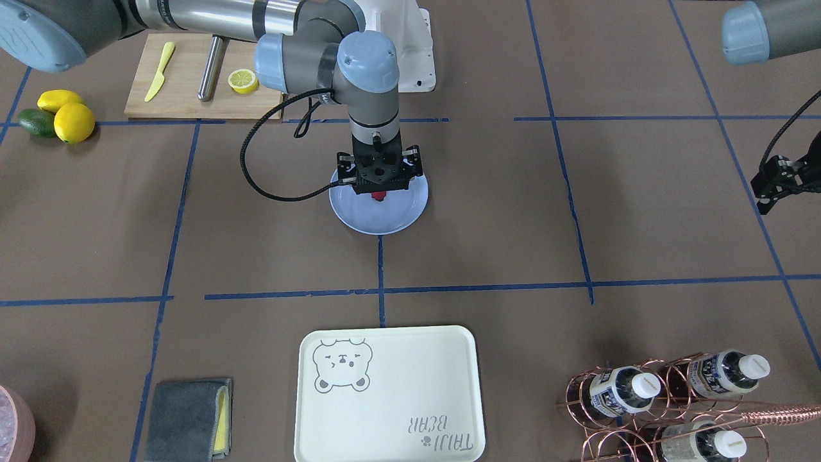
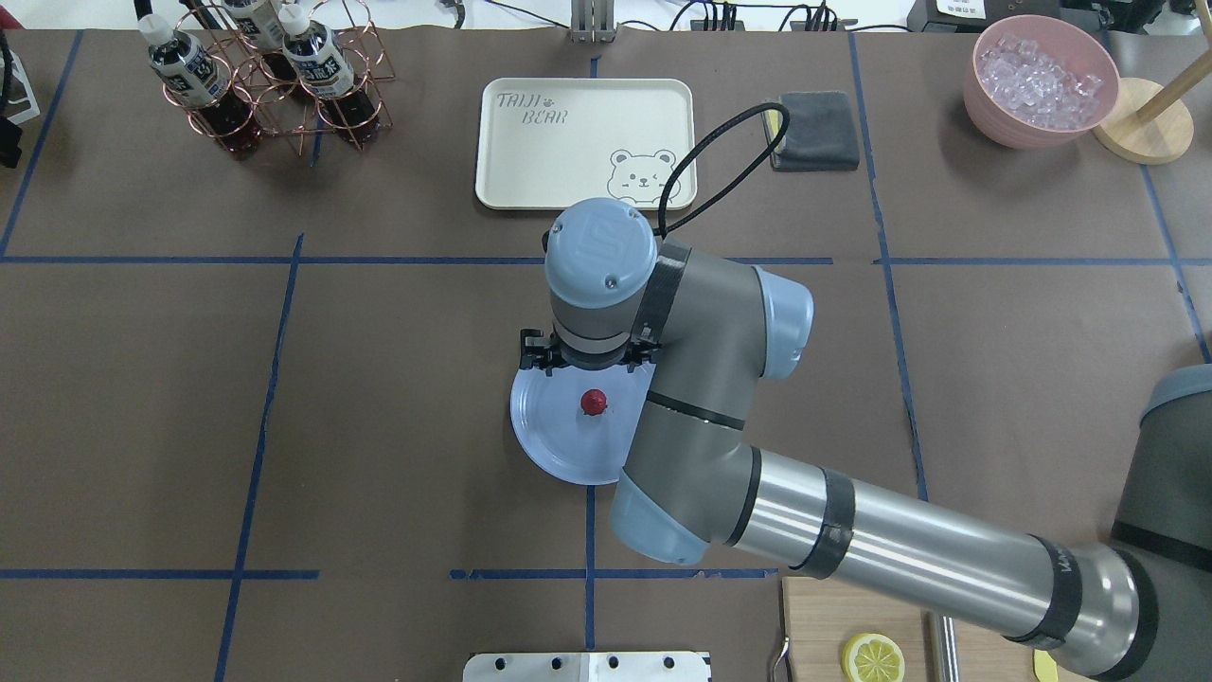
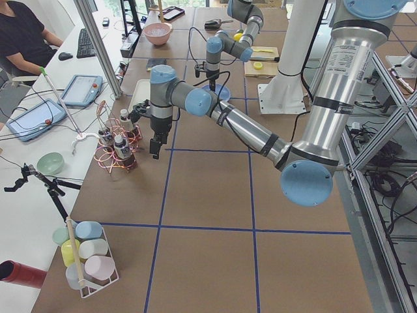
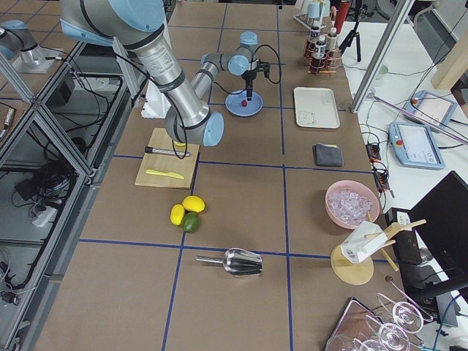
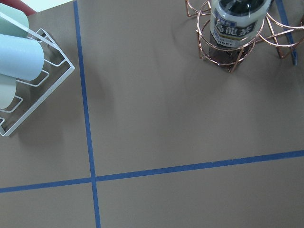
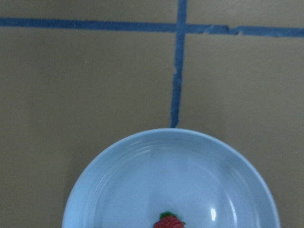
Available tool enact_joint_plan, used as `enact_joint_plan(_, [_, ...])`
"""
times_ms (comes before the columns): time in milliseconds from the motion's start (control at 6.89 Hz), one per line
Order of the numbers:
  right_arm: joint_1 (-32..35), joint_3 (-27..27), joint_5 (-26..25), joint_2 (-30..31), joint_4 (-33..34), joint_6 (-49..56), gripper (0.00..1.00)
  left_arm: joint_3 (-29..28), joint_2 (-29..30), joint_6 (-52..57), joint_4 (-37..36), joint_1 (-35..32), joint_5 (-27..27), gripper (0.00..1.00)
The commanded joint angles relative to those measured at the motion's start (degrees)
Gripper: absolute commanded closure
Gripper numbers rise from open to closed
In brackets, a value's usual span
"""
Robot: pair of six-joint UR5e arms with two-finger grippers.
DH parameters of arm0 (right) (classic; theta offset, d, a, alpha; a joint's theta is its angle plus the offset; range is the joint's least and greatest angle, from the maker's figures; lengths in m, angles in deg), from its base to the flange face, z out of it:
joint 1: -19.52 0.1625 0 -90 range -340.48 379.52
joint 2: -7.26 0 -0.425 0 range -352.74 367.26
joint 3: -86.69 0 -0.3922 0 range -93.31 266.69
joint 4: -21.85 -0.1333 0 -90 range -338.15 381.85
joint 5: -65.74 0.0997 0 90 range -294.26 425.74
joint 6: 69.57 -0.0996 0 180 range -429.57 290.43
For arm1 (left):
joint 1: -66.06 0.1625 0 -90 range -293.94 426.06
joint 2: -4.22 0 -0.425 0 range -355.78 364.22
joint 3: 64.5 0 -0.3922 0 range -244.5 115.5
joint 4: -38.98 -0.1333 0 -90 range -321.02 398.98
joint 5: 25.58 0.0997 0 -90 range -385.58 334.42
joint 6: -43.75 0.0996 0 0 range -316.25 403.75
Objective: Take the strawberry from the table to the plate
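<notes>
Strawberry [image 2: 594,402] on plate [image 2: 549,440]; right gripper [image 1: 380,187] points straight down above.

The plate [image 6: 142,180] shines glossy and smooth — the table [image 1: 96,212] is matt brown paper, the cutting board [image 1: 183,96] bare wood.

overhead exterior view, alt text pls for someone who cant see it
A small red strawberry lies on a pale blue plate at the middle of a brown table with blue tape lines. The robot's right arm reaches in from lower right, its wrist above the plate's far rim.
</notes>
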Motion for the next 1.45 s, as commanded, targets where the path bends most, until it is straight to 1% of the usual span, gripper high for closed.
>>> enact_joint_plan(0, [6.87,-15.26,3.51,5.01,12.78,3.02,0.00,-0.30,-1.22,0.99,0.09,-1.15,-0.26,0.00])
enact_joint_plan(145, [10.99,-21.77,4.74,10.79,15.01,10.52,0.00,-1.34,-2.10,5.01,0.00,-4.29,-4.79,0.00])
enact_joint_plan(290, [17.64,-23.67,10.32,15.37,14.77,17.47,0.00,-3.70,-4.28,12.97,0.00,-8.06,-11.10,0.00])
enact_joint_plan(435, [24.41,-23.60,15.51,19.33,14.51,25.20,0.00,-6.60,-5.70,18.35,0.00,-10.71,-12.90,0.00])
enact_joint_plan(580, [30.74,-23.16,18.61,24.25,14.50,35.37,0.00,-8.45,-6.49,19.28,0.00,-11.87,-13.01,0.00])
enact_joint_plan(725, [36.46,-20.55,21.34,27.78,14.50,44.26,0.00,-9.95,-7.55,20.07,0.09,-12.49,-15.36,0.00])
enact_joint_plan(870, [41.74,-17.13,24.76,29.90,14.50,52.18,0.00,-10.49,-9.04,23.12,0.09,-12.67,-17.90,0.00])
enact_joint_plan(1015, [46.14,-15.53,26.01,33.84,14.42,57.74,0.00,-10.49,-9.66,23.59,0.09,-13.37,-17.93,0.00])
enact_joint_plan(1160, [50.88,-14.73,27.76,38.31,14.33,65.63,0.00,-10.41,-10.01,23.59,0.18,-13.46,-18.02,0.00])
enact_joint_plan(1305, [54.24,-14.20,28.13,42.62,14.33,72.75,0.00,-10.32,-10.10,23.59,0.18,-13.81,-18.02,0.00])
